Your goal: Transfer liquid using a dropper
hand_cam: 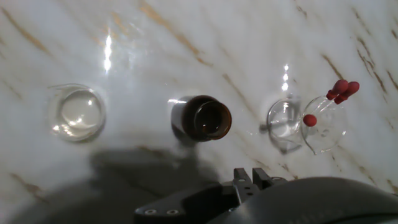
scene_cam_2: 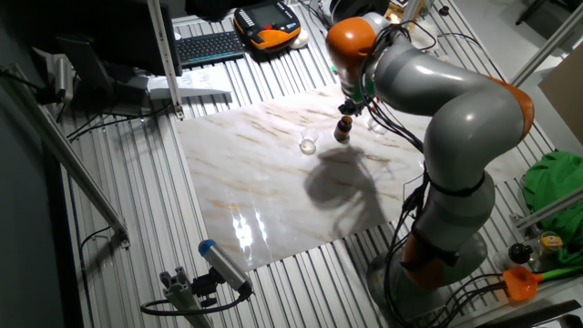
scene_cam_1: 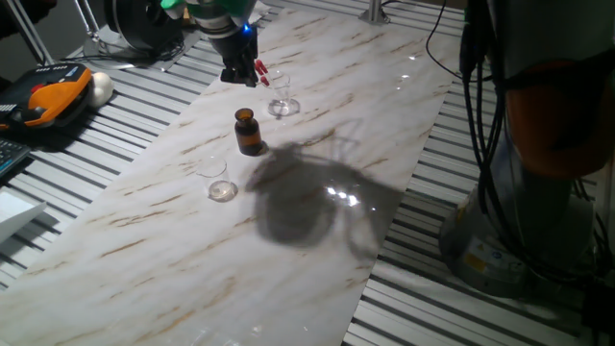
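Marble-patterned white worktop (scene_cam_1: 317,144) with brown veins carries three small vessels in a loose row: a small brown amber glass bottle (scene_cam_1: 248,132) standing upright with its mouth open, a clear glass beaker (scene_cam_1: 222,189) on one side of it, and another small clear glass beaker (scene_cam_1: 282,100) on the other.

From one fixed view, the black claw (scene_cam_1: 237,70) hangs above the far end of the worktop, just beside the farther clear beaker and a little beyond the amber bottle. The thin clear droppers with the small red rubber bulbs show as red streaks right by the claw's tip, standing in the beaker; the claw appears to be shut on nothing, though the fingers themselves are too dark and small to make out clearly.

In the hand view the bottle (hand_cam: 202,118) sits in the middle, seen from above with its dark round mouth facing the camera. One clear beaker (hand_cam: 76,112) lies well to its left, and the other (hand_cam: 286,118) near to its right. The red bulbs of three droppers (hand_cam: 341,88) show over and just beyond the right beaker's rim.

The other fixed view shows the grey and orange arm (scene_cam_2: 437,82) reaching over the worktop's far edge, with the bottle (scene_cam_2: 342,130) below the wrist and a beaker (scene_cam_2: 309,143) just beside it.
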You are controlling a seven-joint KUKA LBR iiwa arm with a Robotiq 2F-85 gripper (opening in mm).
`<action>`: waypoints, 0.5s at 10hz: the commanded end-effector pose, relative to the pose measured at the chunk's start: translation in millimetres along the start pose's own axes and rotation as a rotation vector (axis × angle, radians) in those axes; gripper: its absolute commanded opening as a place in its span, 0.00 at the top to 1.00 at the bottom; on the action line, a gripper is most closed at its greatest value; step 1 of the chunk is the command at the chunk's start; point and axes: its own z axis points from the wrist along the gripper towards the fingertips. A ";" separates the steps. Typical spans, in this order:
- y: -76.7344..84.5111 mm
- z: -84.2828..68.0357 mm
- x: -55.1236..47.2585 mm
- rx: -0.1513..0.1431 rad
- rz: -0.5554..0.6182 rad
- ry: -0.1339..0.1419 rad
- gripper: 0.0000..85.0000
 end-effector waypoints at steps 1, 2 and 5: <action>-10.9 8.7 -1.2 -0.016 -0.011 -0.011 0.80; -18.4 17.0 -4.1 -0.031 -0.020 -0.019 0.80; -31.5 31.7 -4.2 -0.036 -0.021 -0.027 0.80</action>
